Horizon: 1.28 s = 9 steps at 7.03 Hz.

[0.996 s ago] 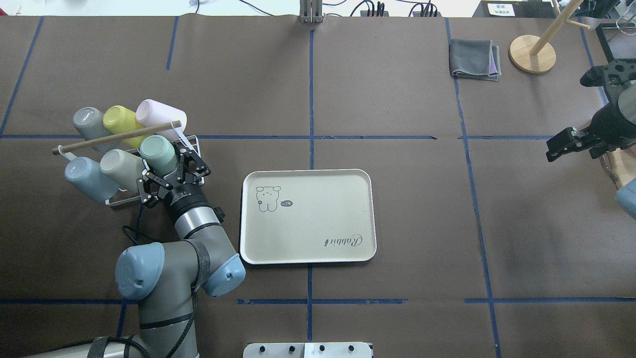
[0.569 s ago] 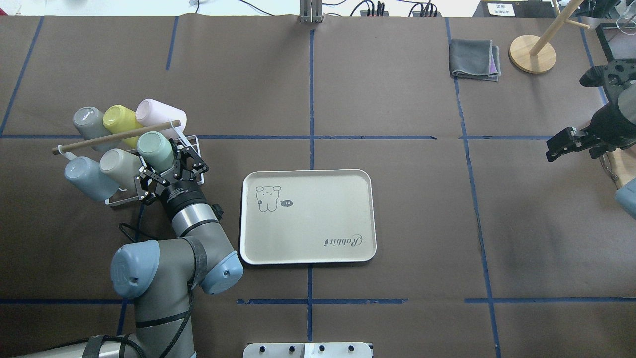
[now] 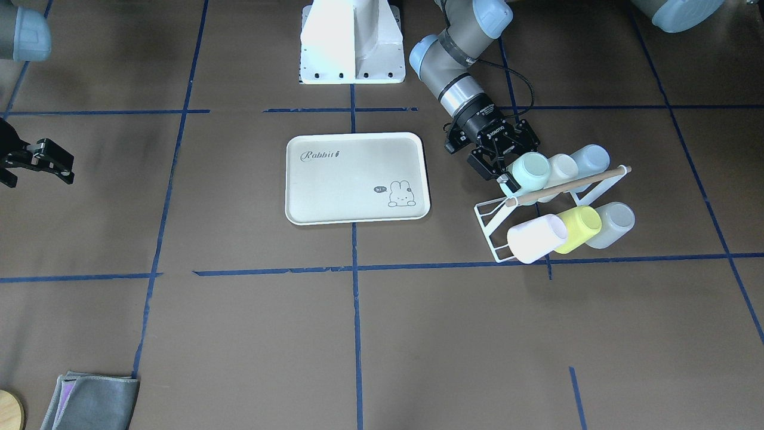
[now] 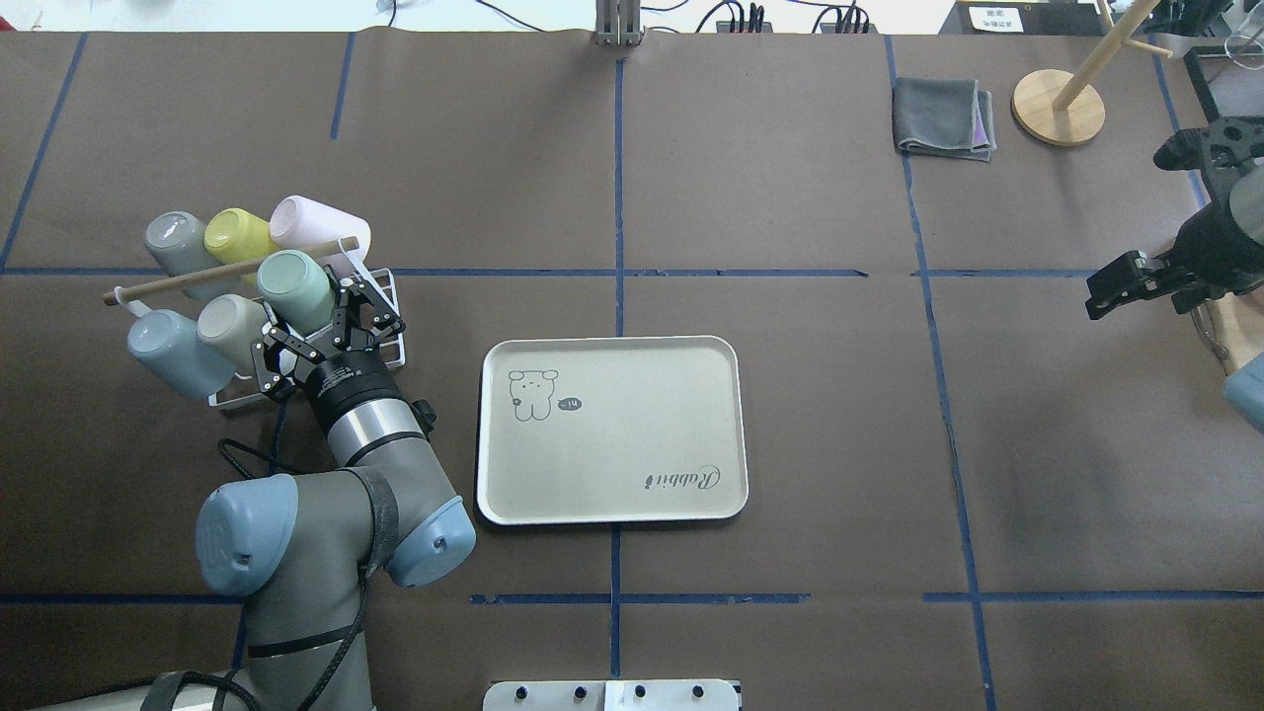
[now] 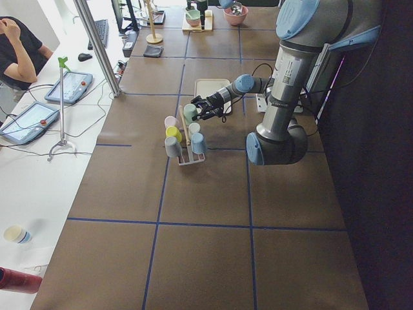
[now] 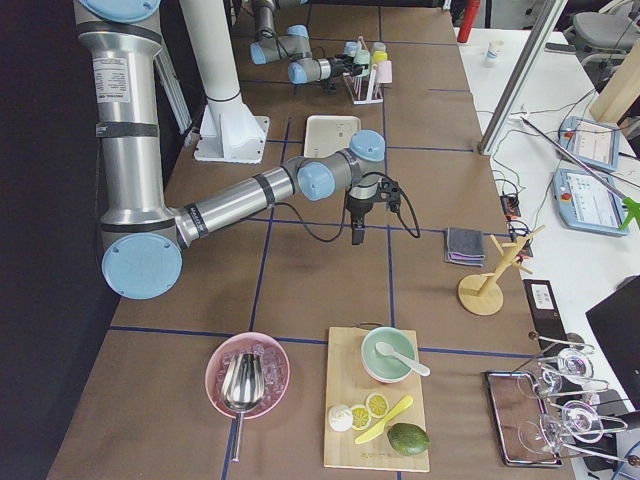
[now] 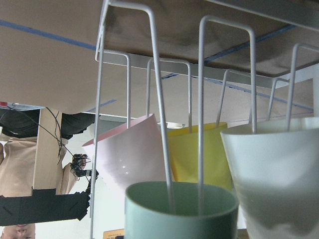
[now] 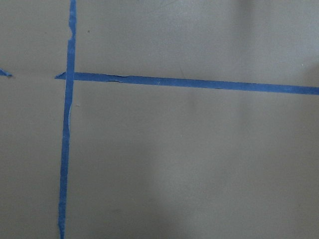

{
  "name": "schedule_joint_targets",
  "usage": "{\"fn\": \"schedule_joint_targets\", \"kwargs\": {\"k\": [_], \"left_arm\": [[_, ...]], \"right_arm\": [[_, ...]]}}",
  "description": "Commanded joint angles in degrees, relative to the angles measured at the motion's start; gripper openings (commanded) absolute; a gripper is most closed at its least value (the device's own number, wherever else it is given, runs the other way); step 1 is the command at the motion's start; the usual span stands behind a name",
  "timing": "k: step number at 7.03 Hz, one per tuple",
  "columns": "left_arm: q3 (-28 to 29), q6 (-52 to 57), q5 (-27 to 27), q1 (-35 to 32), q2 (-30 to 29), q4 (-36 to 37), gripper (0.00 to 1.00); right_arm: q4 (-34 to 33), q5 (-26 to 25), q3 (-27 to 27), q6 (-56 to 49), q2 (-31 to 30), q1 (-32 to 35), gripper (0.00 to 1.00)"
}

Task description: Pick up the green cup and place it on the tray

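The green cup is a pale mint tumbler, tilted on the white wire rack at the left of the table. My left gripper is shut on its lower wall; it shows in the front view too. In the left wrist view the cup's rim still has rack prongs running into it. The cream tray with the rabbit drawing lies just right of the left arm and holds nothing. My right gripper hangs open and empty at the table's far right edge.
The rack also holds a pink cup, a yellow cup, a grey cup, a blue cup and a beige cup, under a wooden bar. A grey cloth and a wooden stand sit at the back right.
My left gripper has moved up with the green cup in it, sliding the cup along the rack prongs. The right arm has not moved.
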Motion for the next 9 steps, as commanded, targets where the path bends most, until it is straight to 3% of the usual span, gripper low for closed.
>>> {"fn": "schedule_joint_targets", "kwargs": {"k": [1,9], "left_arm": [[-0.63,-0.03,0.00,0.44,0.04,0.07,0.36],[-4.23,-0.21,0.00,1.23,0.04,5.42,0.36]], "right_arm": [[0.00,0.03,0.00,0.00,0.00,0.01,1.00],[0.00,0.12,0.00,0.09,0.00,0.18,1.00]]}}
